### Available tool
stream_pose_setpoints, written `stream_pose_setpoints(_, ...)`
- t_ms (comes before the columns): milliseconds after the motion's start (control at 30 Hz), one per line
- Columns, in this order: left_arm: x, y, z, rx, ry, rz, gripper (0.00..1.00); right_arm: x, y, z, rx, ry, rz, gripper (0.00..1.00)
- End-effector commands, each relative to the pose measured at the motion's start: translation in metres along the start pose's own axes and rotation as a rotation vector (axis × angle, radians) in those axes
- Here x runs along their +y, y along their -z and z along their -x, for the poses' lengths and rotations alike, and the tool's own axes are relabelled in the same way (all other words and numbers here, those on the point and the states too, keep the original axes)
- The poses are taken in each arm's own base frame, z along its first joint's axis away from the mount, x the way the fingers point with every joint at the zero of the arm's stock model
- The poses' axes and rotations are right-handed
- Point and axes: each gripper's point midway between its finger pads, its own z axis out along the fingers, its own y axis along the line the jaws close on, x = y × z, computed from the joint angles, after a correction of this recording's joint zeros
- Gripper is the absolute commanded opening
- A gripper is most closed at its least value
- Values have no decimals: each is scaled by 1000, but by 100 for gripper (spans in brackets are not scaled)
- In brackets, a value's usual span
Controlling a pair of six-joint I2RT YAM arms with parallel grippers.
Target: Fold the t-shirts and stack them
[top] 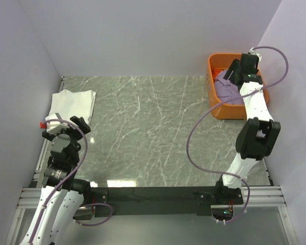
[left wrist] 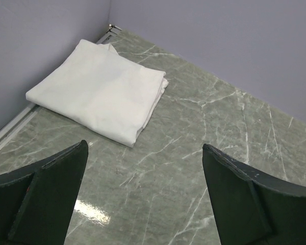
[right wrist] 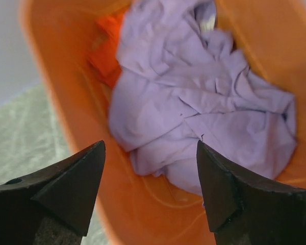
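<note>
A grey-green marbled tabletop (left wrist: 219, 117) spreads beneath and ahead of the left gripper (left wrist: 145, 153), with a bright patch of glare (left wrist: 92, 212) beside one finger. Plain pale lavender walls (left wrist: 219, 41) rise ahead and to its left, meeting in a corner. A metal rail (left wrist: 13, 125) runs along the left wall's foot.

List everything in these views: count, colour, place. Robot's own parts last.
white t-shirt: one, white, folded flat at the table's far left, by the wall.
lavender t-shirt: one, lavender-purple, crumpled inside the tub.
orange t-shirt: one, bright orange, in the tub, mostly hidden under the lavender one.
tub: one, orange, far right corner of the table.
table: one, grey-green marbled.
left arm: one, white and black, near left.
right arm: one, white and black, reaching over the tub.
left fingers: two, black, wide apart, empty, near the white t-shirt.
right fingers: two, black, apart, empty, above the lavender t-shirt.
</note>
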Motion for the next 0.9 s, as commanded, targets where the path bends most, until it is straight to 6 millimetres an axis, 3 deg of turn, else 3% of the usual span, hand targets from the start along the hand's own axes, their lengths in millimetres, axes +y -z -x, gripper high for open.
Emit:
stream_pose_setpoints(0, -3, -4, 3, -12, -10, 1, 99, -4, -28, 9, 5, -62, 48, 77)
stream_pose_setpoints(267, -4, -13, -10, 37, -52, 12, 99, -7, -110, -30, 124, -97, 52, 76)
stream_pose_setpoints(467, -1, -17, -17, 61, -73, 38, 99, 3, -152, -54, 205, -96, 87, 76)
stream_pose_setpoints(633, 1, -19, -20, 66, -88, 42, 99, 9, -167, -77, 266, -108, 128, 74)
stream_pose_setpoints(767, 1, -19, -24, 68, -95, 40, 100, 20, -168, -92, 304, -117, 182, 66)
stream_pose_setpoints(833, 1, -20, -25, 69, -98, 37, 100, 24, -168, -96, 311, -120, 209, 54)
stream_pose_setpoints(867, 0, -20, -25, 69, -100, 34, 99, 27, -168, -96, 310, -121, 226, 42)
